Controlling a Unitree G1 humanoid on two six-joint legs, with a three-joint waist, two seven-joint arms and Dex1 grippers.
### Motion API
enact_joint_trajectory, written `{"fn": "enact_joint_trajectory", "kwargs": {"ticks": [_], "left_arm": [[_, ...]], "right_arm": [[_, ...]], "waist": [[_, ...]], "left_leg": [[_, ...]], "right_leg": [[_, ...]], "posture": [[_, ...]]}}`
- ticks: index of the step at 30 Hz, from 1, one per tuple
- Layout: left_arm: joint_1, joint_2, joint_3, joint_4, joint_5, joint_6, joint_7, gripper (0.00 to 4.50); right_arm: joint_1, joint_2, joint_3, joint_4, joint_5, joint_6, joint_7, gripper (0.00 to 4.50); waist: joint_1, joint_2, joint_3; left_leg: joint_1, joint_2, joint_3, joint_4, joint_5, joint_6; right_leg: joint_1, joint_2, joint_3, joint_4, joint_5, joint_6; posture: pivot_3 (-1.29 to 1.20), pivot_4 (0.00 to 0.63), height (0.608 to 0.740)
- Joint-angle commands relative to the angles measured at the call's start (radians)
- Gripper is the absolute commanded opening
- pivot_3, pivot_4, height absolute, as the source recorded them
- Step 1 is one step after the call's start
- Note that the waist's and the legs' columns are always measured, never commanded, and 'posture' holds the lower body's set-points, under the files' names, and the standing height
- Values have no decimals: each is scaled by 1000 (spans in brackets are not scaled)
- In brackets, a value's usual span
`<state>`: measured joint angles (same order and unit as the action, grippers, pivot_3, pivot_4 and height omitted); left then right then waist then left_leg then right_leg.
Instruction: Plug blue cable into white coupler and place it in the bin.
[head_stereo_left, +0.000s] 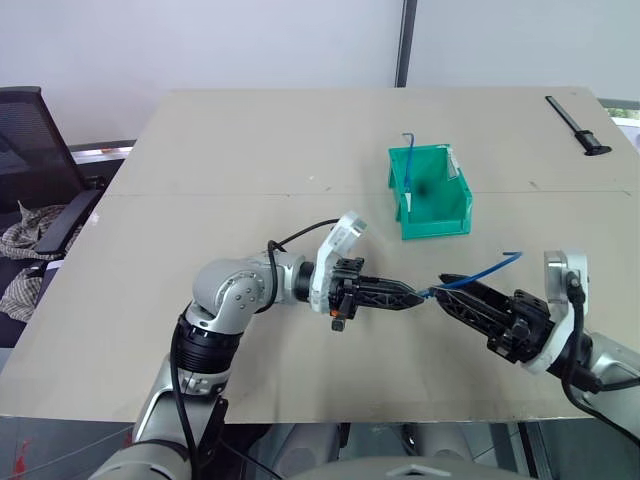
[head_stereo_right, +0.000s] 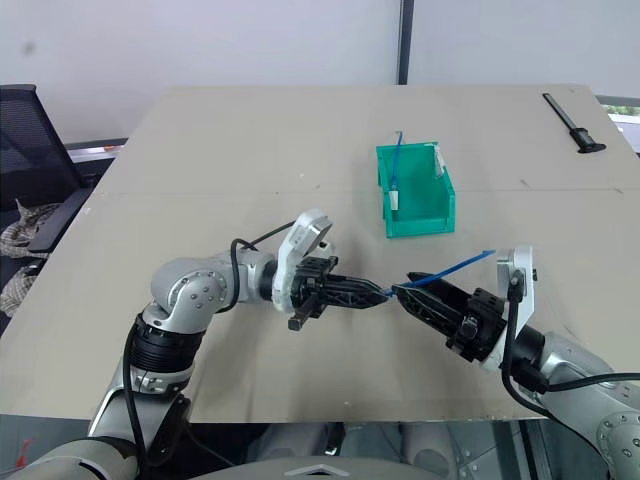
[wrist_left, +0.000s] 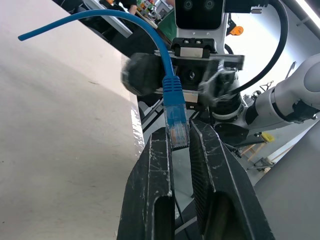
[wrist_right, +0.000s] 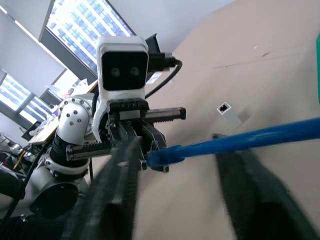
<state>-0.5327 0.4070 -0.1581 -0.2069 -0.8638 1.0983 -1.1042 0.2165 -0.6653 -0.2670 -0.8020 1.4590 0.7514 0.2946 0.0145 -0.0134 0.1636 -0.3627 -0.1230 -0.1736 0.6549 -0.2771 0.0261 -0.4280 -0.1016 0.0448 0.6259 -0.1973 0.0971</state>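
Observation:
The blue cable hangs above the near part of the table, between my two grippers. My left gripper points right and is shut on the cable's plug. My right gripper faces it tip to tip. Its fingers are closing on the blue cable just behind the plug, and the free end rises to the right. The right wrist view shows the cable running between that gripper's blurred fingers. The white coupler lies on the table beyond the cable. The teal bin stands behind the grippers, right of centre.
A thin blue wire with a hooked tip stands in the bin. A black tool lies at the far right corner of the table. A dark office chair stands off the table's left side.

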Motion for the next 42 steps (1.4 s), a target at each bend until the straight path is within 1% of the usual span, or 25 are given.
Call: {"fn": "enact_joint_trajectory", "kwargs": {"ticks": [1, 2, 7, 8, 9, 11, 13, 14, 15, 16, 18, 21, 22, 24, 25, 29, 35, 42], "left_arm": [[2, 6, 7, -37, -21, -24, -9, 0], [2, 6, 6, -38, -21, -26, -9, 0], [9, 12, -1, -44, -12, -53, -16, 0], [13, 15, -1, -46, -8, -63, -14, 930], [21, 21, 3, -55, 3, -82, -9, 1228], [44, 41, 11, -76, 42, -135, 14, 2228], [79, 86, 19, -111, 95, -197, 27, 3194], [97, 105, 34, -127, 110, -220, 40, 3786], [110, 118, 53, -137, 118, -235, 56, 4154], [128, 136, 72, -146, 143, -268, 74, 4154], [172, 166, 104, -144, 244, -392, 119, 4154], [211, 189, 132, -93, 345, -516, 175, 4154], [222, 204, 124, -64, 400, -571, 187, 4154], [211, 200, 103, 36, 508, -652, 256, 4154], [204, 193, 96, 75, 538, -681, 274, 4154], [187, 163, 81, 156, 577, -736, 276, 4154], [140, 100, 53, 294, 587, -788, 234, 4154], [91, 96, 38, 412, 596, -861, 128, 4154]], "right_arm": [[-4, -16, 15, -12, 15, -13, 7, 215], [-3, -20, 19, -13, 14, -13, 9, 59], [0, -34, 25, -10, 20, -23, 12, 59], [-1, -36, 23, -8, 23, -24, 12, 0], [-2, -39, 17, -5, 27, -27, 13, 0], [-2, -46, 0, 1, 27, -37, 17, 0], [3, -49, -23, 9, 12, -49, 25, 0], [7, -51, -35, 12, 1, -55, 32, 0], [11, -53, -45, 16, -9, -60, 39, 0], [18, -55, -56, 21, -20, -65, 49, 0], [28, -55, -74, 36, -41, -75, 68, 0], [30, -49, -80, 55, -70, -87, 93, 0], [27, -46, -79, 63, -79, -90, 99, 0], [2, -38, -60, 82, -107, -94, 108, 0], [-6, -36, -53, 85, -117, -94, 111, 0], [-8, -31, -53, 82, -131, -92, 114, 0], [42, -21, -70, 50, -154, -106, 105, 0], [61, -9, -66, 31, -171, -115, 94, 0]], "waist": [[0, 0, 0], [0, 0, 0], [0, 0, 0], [0, 0, 0], [0, 0, 0], [-1, 0, 0], [-1, 0, 0], [0, 0, 0], [0, 0, 0], [1, 0, 0], [2, 0, 0], [2, 0, 0], [3, 0, 0], [4, 0, 0], [5, 0, 0], [6, 0, 0], [5, 0, 0], [0, 0, 0]], "left_leg": [[0, 0, 0, 0, 0, 0], [0, 0, 0, 0, 0, 0], [0, 0, 0, 0, 0, 0], [0, 0, 0, 0, 0, 0], [0, 0, 0, 0, 0, 0], [0, 0, 0, 0, 0, 0], [0, 0, 0, 0, 0, 0], [0, 0, 1, 0, 0, 0], [0, 0, 0, 0, 0, 0], [0, 0, 0, 0, 0, 0], [0, 0, 1, 0, 0, 0], [0, 0, 1, -1, 0, 0], [0, 0, 1, -1, 0, 0], [0, 0, 1, -1, 0, 1], [1, 0, 1, -1, 0, 1], [-1, 0, 0, -1, 0, 0], [-2, 0, 0, -1, 0, 1], [-1, 0, 0, -1, 0, 1]], "right_leg": [[0, 0, 0, 0, 0, 0], [0, 0, 0, 0, 0, 0], [0, 0, 0, 0, 0, 0], [0, 0, 0, 0, 0, 0], [0, 0, 0, 0, 0, 0], [0, 0, 0, 0, 0, 0], [0, 0, 1, 0, 0, 0], [0, 0, 1, 0, 0, 0], [0, 0, 1, 0, 0, 0], [0, 0, 1, 0, 0, 0], [0, 0, 1, 0, 0, 0], [0, 0, 1, 0, 0, 0], [0, 0, 1, 0, 0, 0], [0, 0, 1, 0, 0, 0], [0, 0, 1, 0, 0, 0], [0, 0, 0, -1, 0, 0], [-1, -1, -1, -1, 0, 0], [-1, -1, 0, 0, 0, 0]], "posture": [[0, 150, 729], [0, 150, 729], [0, 150, 729], [0, 150, 729], [0, 150, 729], [0, 150, 729], [0, 150, 729], [0, 150, 729], [0, 150, 729], [0, 150, 729], [0, 150, 729], [0, 150, 729], [0, 150, 729], [0, 150, 729], [0, 150, 729], [0, 150, 729], [0, 150, 729], [0, 150, 729]]}}
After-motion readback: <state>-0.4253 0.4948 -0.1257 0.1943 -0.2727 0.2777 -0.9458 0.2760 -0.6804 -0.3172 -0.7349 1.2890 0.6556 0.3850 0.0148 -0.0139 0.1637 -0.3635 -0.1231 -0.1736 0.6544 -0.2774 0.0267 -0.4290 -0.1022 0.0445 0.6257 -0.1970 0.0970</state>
